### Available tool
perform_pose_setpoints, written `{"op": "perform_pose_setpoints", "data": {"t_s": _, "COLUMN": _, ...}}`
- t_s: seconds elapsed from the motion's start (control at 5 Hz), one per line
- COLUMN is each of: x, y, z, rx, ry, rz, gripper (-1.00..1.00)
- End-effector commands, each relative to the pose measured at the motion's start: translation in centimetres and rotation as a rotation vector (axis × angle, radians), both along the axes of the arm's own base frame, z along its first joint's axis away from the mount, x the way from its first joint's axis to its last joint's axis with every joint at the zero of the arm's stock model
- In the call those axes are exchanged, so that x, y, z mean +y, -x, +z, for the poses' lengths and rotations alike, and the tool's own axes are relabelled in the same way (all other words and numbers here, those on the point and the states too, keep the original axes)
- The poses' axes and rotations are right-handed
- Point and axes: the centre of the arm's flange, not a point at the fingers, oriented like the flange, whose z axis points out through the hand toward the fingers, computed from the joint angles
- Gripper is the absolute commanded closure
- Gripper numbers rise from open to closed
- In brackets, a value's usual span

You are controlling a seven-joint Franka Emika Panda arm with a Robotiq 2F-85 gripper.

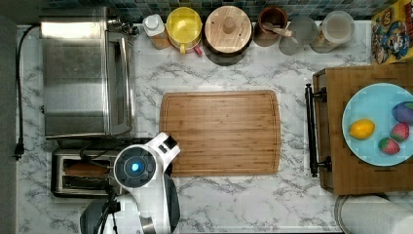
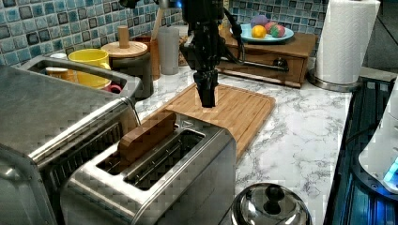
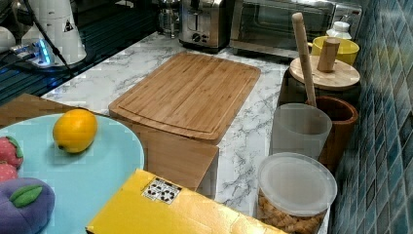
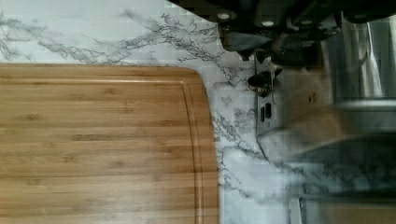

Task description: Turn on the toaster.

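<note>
I see a brushed silver-steel toaster (image 2: 178,178) holding a brown slice (image 2: 146,133), on a white counter (image 1: 234,204) veined with grey marbling. The cutting board (image 1: 220,132) is honey-brown striped bamboo; the hand (image 2: 206,96) is black. A pale blue plate (image 1: 370,105) carries a yellow lemon (image 1: 362,128), before blue-green mosaic tiles (image 2: 28,28).

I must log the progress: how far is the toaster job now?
Done: a slice of bread already stands in the toaster. In hand: the gripper hangs above the toaster's end by the cutting board. Left: pressing the lever; the bread stands high in its slot, so this looks not yet done.
</note>
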Motion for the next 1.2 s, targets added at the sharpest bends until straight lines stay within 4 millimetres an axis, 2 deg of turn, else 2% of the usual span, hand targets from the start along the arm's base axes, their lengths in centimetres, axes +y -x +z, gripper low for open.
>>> {"op": "perform_pose_setpoints", "data": {"t_s": 0.2, "x": 3.0, "y": 4.6, "z": 0.7, "rx": -0.052, "ry": -0.084, "rz": 0.106, "gripper": 1.00}}
{"op": "perform_pose_setpoints", "data": {"t_s": 0.4, "x": 3.4, "y": 4.2, "z": -0.7, "rx": -0.036, "ry": -0.064, "rz": 0.074, "gripper": 1.00}}
{"op": "perform_pose_setpoints", "data": {"t_s": 0.6, "x": 3.8, "y": 4.1, "z": -1.0, "rx": -0.086, "ry": -0.062, "rz": 0.002, "gripper": 1.00}}
{"op": "perform_pose_setpoints", "data": {"t_s": 1.0, "x": 2.9, "y": 1.3, "z": -0.4, "rx": -0.096, "ry": -0.069, "rz": -0.077, "gripper": 1.00}}
{"op": "perform_pose_setpoints", "data": {"t_s": 1.2, "x": 3.3, "y": 0.5, "z": -1.4, "rx": -0.016, "ry": -0.052, "rz": -0.046, "gripper": 1.00}}
